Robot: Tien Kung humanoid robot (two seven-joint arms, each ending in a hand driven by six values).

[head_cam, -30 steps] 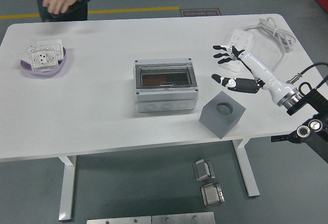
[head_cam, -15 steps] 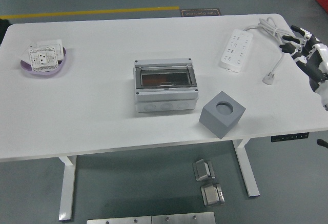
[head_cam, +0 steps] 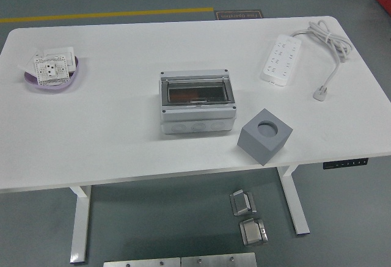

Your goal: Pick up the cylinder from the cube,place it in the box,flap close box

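A grey cube (head_cam: 264,135) with a round hole in its top stands near the table's front edge, right of centre. I see no cylinder on it. A grey box (head_cam: 197,101) with a shut, dark see-through flap stands at the table's centre, left of the cube. Neither of my hands is in view.
A white power strip (head_cam: 281,58) with its cable and plug (head_cam: 320,94) lies at the back right. A purple bowl (head_cam: 54,74) holding white socket plates sits at the far left. Metal parts lie on the floor under the table.
My right hand has pulled back off the table to the right and left the picture. The person at the far left top has gone from view.
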